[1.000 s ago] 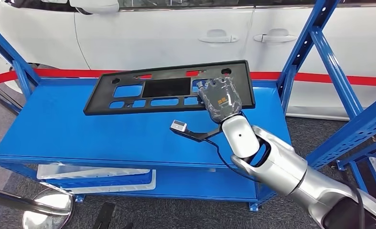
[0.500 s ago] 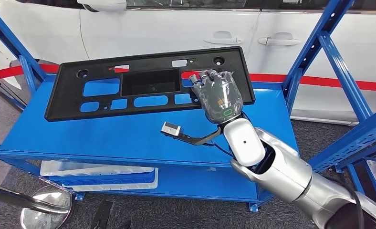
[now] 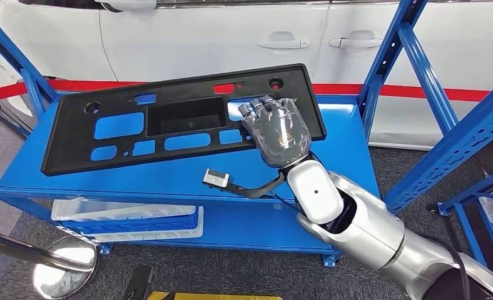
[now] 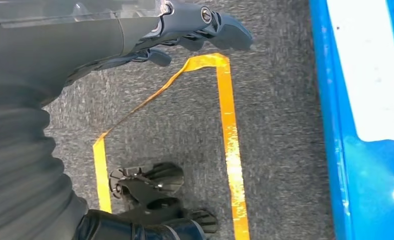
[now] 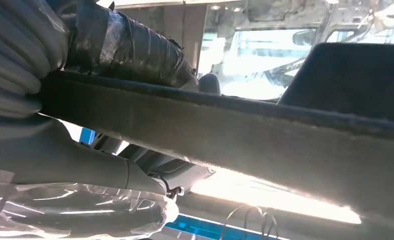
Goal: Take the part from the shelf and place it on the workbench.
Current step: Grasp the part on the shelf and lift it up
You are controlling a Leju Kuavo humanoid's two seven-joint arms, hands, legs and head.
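I have the right hand (image 3: pixel 277 130) closed on the near right edge of the black part (image 3: pixel 175 119), fingers curled over its top face just right of centre frame in the head view; the right wrist view confirms it, with the part's edge (image 5: pixel 225 117) running between the taped thumb and the fingers. Over the last second the part has come up off the blue shelf (image 3: pixel 169 175): it lay flat on the deck toward the upper middle of frame, and now it spreads wider across the upper left and centre, tilted, its left end hanging clear above the shelf surface. My view has also shifted a little, so some of that change is the camera, not the part. I judge the lift is under way and the pick is done; what remains is carrying it clear of the blue uprights (image 3: pixel 419 56) at the right of frame and turning to the worktop, which I cannot see here. Held at one end, a long panel like this may sag or swing. The left hand (image 4: pixel 185 25) hangs over grey floor with yellow tape (image 4: pixel 230 130), fingers apart and holding nothing.
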